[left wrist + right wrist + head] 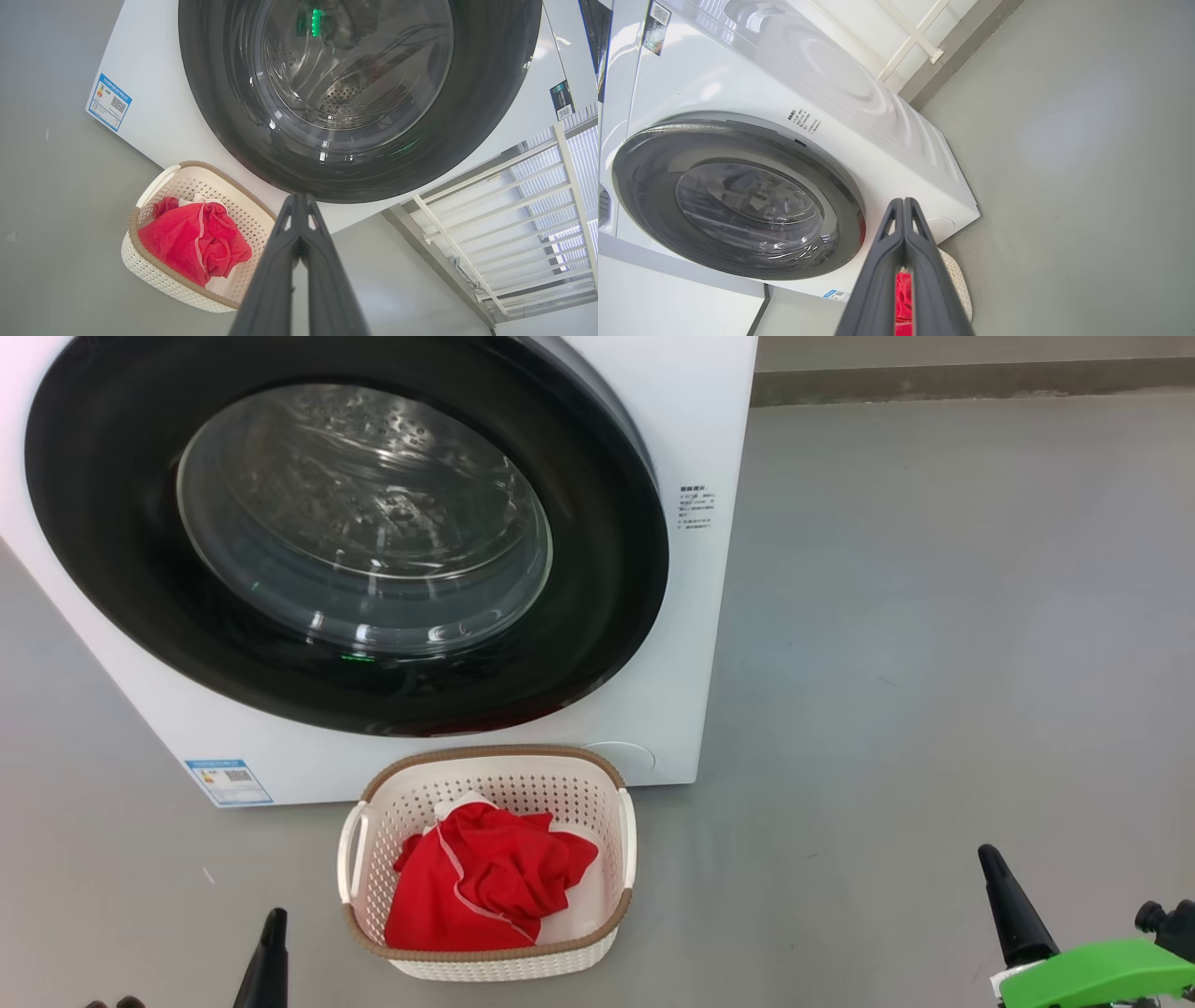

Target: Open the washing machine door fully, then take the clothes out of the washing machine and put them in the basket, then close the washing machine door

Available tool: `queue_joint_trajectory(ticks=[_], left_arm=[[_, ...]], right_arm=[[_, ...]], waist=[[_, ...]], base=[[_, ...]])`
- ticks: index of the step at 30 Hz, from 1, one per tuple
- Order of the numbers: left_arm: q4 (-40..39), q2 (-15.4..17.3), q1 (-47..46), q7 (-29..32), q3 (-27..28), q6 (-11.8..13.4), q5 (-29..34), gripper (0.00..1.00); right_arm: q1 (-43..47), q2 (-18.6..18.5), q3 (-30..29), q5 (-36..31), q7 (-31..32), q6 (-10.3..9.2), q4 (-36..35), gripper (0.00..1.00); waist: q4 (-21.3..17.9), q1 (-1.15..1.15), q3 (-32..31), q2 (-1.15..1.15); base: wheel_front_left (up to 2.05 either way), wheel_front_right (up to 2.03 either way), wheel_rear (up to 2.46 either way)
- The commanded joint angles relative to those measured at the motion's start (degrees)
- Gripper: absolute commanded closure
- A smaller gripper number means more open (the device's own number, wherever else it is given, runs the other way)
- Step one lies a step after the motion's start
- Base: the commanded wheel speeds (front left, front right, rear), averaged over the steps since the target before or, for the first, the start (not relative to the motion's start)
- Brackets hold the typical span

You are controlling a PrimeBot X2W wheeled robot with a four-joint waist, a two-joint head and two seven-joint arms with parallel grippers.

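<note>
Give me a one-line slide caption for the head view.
Red clothes in the basket, washing machine door closed, left gripper and right gripper shut, low at either side.

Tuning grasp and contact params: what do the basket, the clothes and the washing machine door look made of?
Basket: looks like moulded plastic, matt cream, perforated walls; brown woven-look rim, probably plastic too.
Clothes: soft red fabric, matt, creased, white trim.
Washing machine door: glossy black rim, plastic or coated, can't tell; clear bulging window with sharp reflections, likely glass.
</note>
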Motion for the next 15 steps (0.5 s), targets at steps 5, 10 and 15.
queue_joint_trajectory(ticks=[5,10,15], left_arm=[[-1.60,0.57,-2.77,1.18,0.87,-0.22,-4.20,1.00],[-1.65,0.57,-3.17,2.01,0.91,-0.23,-7.39,1.00],[-1.69,0.58,-3.57,2.83,0.95,-0.25,-10.59,1.00]], right_arm=[[-3.34,-0.37,-0.49,3.38,1.13,-0.11,-1.86,1.00],[-3.82,-0.07,-0.87,5.83,1.98,-0.12,-2.01,1.00],[-4.31,0.22,-1.25,8.29,2.83,-0.13,-2.17,1.00]], waist=[[0.10,-0.01,0.00,0.00],[0.19,-0.01,0.00,0.00],[0.28,-0.01,0.00,0.00]], base=[[0.00,0.00,0.00],[0.00,0.00,0.00],[0.00,0.00,0.00]])
